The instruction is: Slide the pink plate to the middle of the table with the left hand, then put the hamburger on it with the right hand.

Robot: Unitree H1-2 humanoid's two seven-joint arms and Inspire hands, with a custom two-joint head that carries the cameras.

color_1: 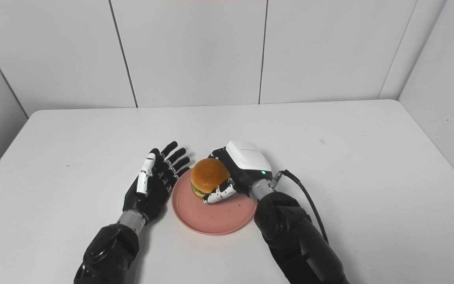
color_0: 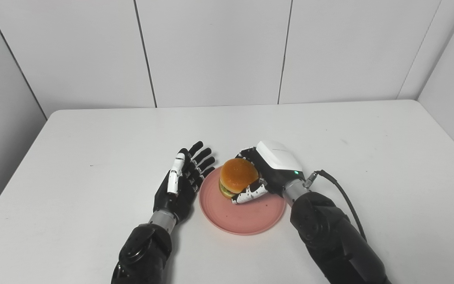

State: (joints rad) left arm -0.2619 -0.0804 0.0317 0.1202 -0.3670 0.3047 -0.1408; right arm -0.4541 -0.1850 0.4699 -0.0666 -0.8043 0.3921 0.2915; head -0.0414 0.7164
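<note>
Pink plate [color_0: 242,215] mid-tabletop [color_0: 93,157], hamburger [color_0: 238,179] at its 11 o'clock part, right hand [color_0: 268,169] fingers [color_0: 250,194] wrapped around the burger, left hand [color_0: 181,181] at the plate's 9 o'clock rim, fingers spread, holding nothing

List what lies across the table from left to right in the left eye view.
left hand → pink plate with the hamburger on its far part → right hand, wrapped around the hamburger from the right.

Matt pink plate [color_0: 246,221]; glossy bun on hamburger [color_0: 238,175]; smooth white table [color_0: 93,157].
</note>
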